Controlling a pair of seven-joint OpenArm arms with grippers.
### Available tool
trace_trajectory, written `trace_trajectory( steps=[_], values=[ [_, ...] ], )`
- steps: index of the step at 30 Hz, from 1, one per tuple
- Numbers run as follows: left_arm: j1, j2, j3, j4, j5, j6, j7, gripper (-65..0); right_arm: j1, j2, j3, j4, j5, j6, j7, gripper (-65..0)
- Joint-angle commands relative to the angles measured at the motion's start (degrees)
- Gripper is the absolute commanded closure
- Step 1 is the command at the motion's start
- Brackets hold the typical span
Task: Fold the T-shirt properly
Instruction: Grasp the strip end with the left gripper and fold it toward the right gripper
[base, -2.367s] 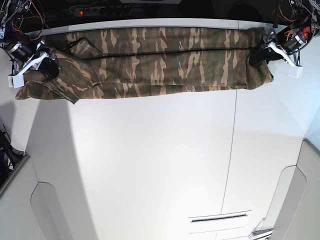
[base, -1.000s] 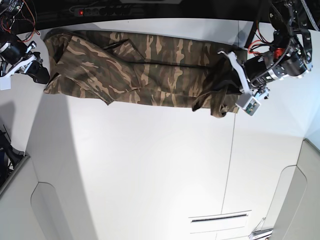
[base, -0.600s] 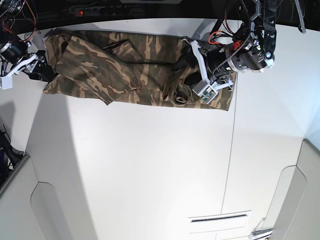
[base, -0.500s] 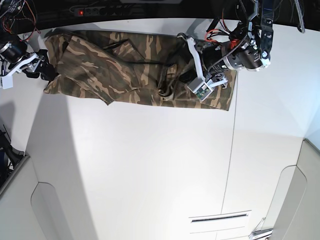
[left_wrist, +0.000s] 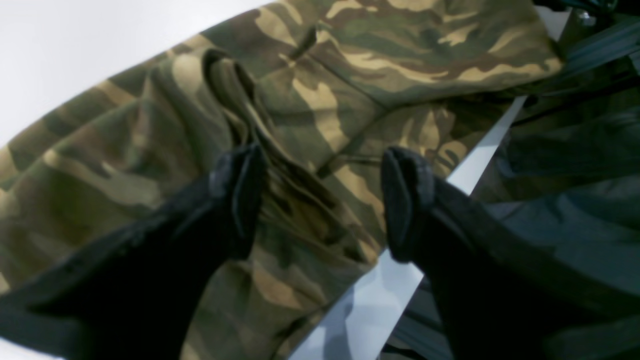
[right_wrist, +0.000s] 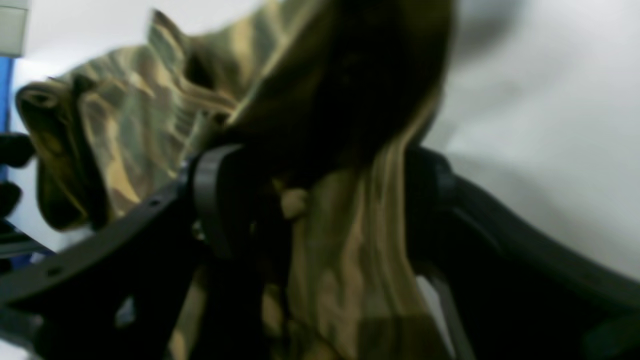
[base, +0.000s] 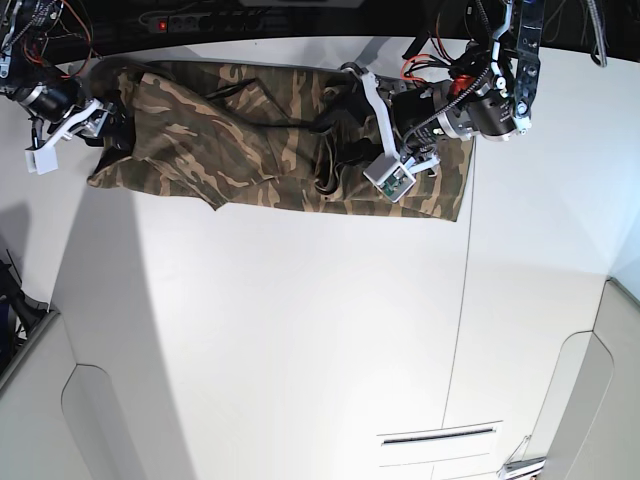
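The camouflage T-shirt (base: 240, 130) lies bunched along the far edge of the white table (base: 300, 330), with its right end folded over toward the middle. My left gripper (base: 340, 135) hovers over that folded part. In the left wrist view it (left_wrist: 320, 200) is open, and the shirt (left_wrist: 350, 60) lies creased under and between its fingers. My right gripper (base: 108, 130) is at the shirt's left end. In the blurred right wrist view it (right_wrist: 320, 200) has its jaws wide apart, with a bunch of the shirt (right_wrist: 125, 115) between them.
A power strip (base: 165, 22) with a red light lies behind the table's far edge. A seam (base: 465, 300) runs down the table on the right. Grey panels (base: 40, 400) stand at the near corners. A slot (base: 440, 435) is at the near edge.
My left arm carried the shirt's right end leftward over the middle and now has its jaws apart above it. My right gripper opened at the shirt's left end.
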Motion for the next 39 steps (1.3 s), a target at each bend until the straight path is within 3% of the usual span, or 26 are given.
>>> trace_trajectory(
  steps=[1, 7, 19, 24, 26, 30, 35, 39],
  values=[
    [-0.31, -0.15, -0.11, 0.90, -0.98, -0.20, -1.27, -39.6, 0.09, 0.63, -0.66, -0.17, 0.20, 0.17, 0.26, -43.7],
    [-0.28, -0.13, -0.11, 0.90, -0.98, -0.20, -1.25, -39.5, 0.09, 0.63, -5.42, -0.48, 0.24, 0.17, 0.81, -43.6],
    [-0.28, -0.13, -0.11, 0.90, -0.57, -0.20, -1.25, -39.5, 0.22, 1.25, -5.03, 1.73, 2.73, 0.22, -1.38, -43.6],
    [-0.31, -0.13, -0.11, 0.90, -0.61, -0.20, -1.51, -39.5, 0.24, -0.04, -5.40, 1.73, 3.87, 0.22, -1.07, -42.5],
    [-0.31, -0.15, -0.13, 0.96, -1.22, -0.22, -1.90, -39.5, 0.26, -0.66, -5.42, 1.73, 3.89, 0.20, -0.85, -34.1],
    [-0.31, -0.13, -0.39, 2.91, -2.78, -0.24, -2.34, -38.8, 0.24, -0.96, -5.40, 1.73, 3.89, 0.17, -0.57, -1.9],
    [-0.31, -0.15, -0.39, 5.42, -2.64, -0.24, -1.79, -38.8, 0.57, -0.22, -4.42, 1.73, 3.89, 0.22, -0.63, 0.0],
    [-0.28, -0.17, -0.39, 6.32, 0.15, -0.22, -0.94, -38.9, 2.73, 2.86, -0.59, 1.73, 3.41, 0.20, -0.90, 0.0]
  ],
)
